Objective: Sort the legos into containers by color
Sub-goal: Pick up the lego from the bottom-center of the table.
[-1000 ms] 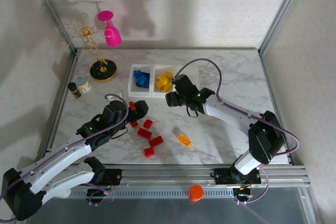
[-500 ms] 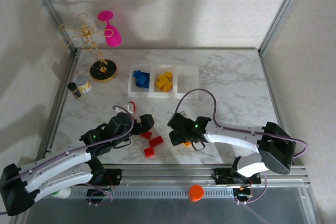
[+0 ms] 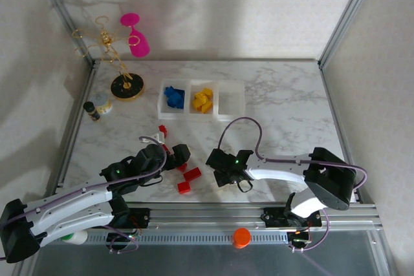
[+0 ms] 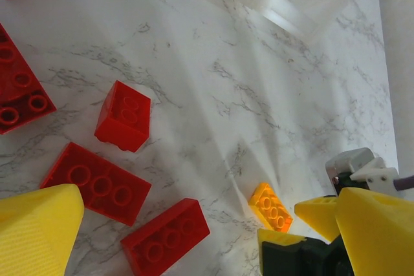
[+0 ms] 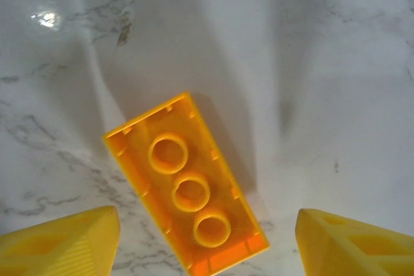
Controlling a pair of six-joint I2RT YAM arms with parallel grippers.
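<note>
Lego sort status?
Done: blue bricks sit in the left bin, yellow bricks in the middle bin. In hand: right jaws open astride one loose yellow brick, underside up, not gripped. To do: the red bricks, loose on the marble table; the right bin holds none.

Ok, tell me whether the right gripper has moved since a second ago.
Yes. The right gripper left the containers and came toward the near edge of the table; it now hangs over the yellow lego, fingers apart.
</note>
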